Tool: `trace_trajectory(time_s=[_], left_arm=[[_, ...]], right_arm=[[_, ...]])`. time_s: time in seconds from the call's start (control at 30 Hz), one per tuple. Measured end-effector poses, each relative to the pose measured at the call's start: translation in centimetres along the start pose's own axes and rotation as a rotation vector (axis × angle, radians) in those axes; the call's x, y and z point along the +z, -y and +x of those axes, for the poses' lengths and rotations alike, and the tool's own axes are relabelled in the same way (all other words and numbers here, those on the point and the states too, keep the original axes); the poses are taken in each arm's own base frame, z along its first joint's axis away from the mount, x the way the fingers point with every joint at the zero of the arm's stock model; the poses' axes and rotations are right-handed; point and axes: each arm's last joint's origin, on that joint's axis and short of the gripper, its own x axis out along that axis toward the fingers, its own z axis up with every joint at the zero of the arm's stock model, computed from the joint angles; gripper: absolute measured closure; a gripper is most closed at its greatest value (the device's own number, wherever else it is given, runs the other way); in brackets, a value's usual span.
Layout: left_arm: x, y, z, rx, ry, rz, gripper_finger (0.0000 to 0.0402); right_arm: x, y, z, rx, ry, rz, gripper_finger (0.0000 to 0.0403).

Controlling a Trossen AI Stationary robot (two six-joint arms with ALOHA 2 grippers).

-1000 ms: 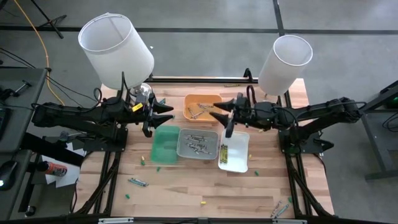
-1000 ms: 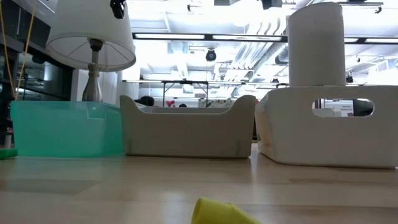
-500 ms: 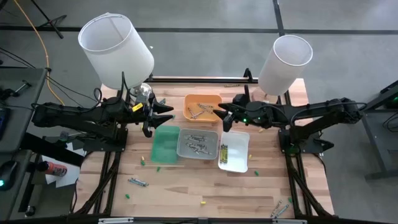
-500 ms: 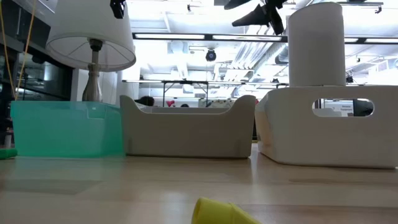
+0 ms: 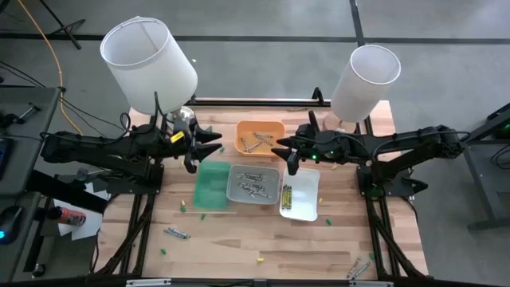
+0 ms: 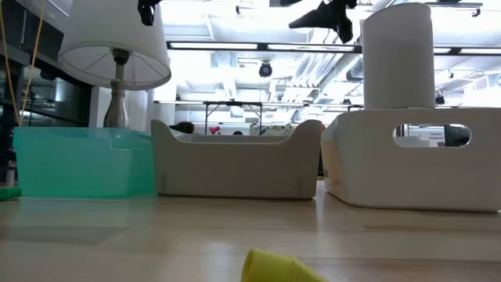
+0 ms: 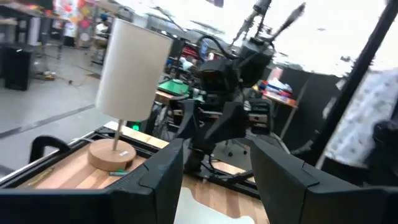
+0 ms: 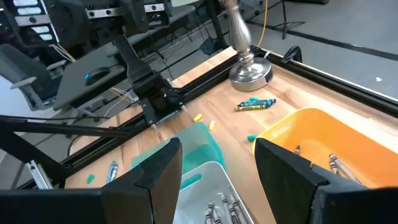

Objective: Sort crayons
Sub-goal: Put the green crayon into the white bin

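Note:
Grey crayons (image 5: 255,143) lie in the orange tray (image 5: 273,127), more grey ones (image 5: 252,184) in the grey tray (image 5: 233,191), and green and yellow ones (image 5: 285,195) in the white tray (image 5: 307,191). The green tray (image 5: 213,185) stands left of these. Loose crayons (image 5: 177,233) lie about the table, some (image 8: 255,104) by a lamp base. My left gripper (image 5: 217,145) hangs open above the green tray's far end. My right gripper (image 5: 280,151) hangs open, tipped down, high over the gap between the orange and white trays; in its wrist view (image 8: 217,180) nothing is between the fingers.
Two lamps with white shades (image 5: 149,64) (image 5: 364,81) stand at the table's far corners. More loose crayons (image 5: 358,267) lie near the front right corner, and a yellow piece (image 6: 274,268) near the front edge. Bare wood lies in front of the trays.
My right gripper has sunk a little and tipped downward while rolling at the wrist, coming into the low view from the top. It stays open. The crayons and trays have kept still.

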Motion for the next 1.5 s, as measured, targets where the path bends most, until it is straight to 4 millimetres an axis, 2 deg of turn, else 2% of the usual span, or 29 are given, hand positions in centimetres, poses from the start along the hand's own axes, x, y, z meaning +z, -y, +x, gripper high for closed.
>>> trace_trajectory(time_s=[0.2,0.37,0.43,0.53,0.63,0.77,0.97,1.17,1.5], left_arm=[[-0.2,-0.4,0.3,0.110,0.024,-0.037,0.0229],[-1.2,-0.9,1.2,0.248,0.014,-0.068,0.0229],[-2.3,-1.3,1.7,0.330,-0.050,-0.086,0.0229],[-3.6,-2.2,2.6,0.480,-0.250,-0.108,0.0229],[-4.7,-3.7,2.9,0.669,-0.503,-0.132,0.0229],[-6.2,-7.0,3.1,0.875,-0.792,-0.105,0.0229],[-8.9,-12.2,3.7,0.912,-1.078,-0.169,0.0229],[-10.4,-15.7,3.6,0.979,-1.177,-0.185,0.0229],[-10.9,-18.2,3.9,1.021,-1.157,-0.158,0.0229]], right_arm=[[-0.1,0.1,0.0,-0.007,-0.013,-0.013,0.0207],[-0.4,0.3,0.0,-0.028,-0.048,-0.047,0.0207],[-0.5,0.6,0.0,-0.043,-0.063,-0.056,0.0207],[-0.4,1.2,0.2,-0.069,-0.074,-0.085,0.0207],[0.0,1.9,0.4,-0.097,-0.062,-0.072,0.0207],[0.6,3.1,0.7,-0.142,-0.043,-0.035,0.0207],[1.3,4.6,0.9,-0.226,0.010,0.122,0.0207],[1.6,5.2,1.0,-0.258,0.038,0.222,0.0207],[1.6,5.2,1.0,-0.261,0.037,0.208,0.0207]])
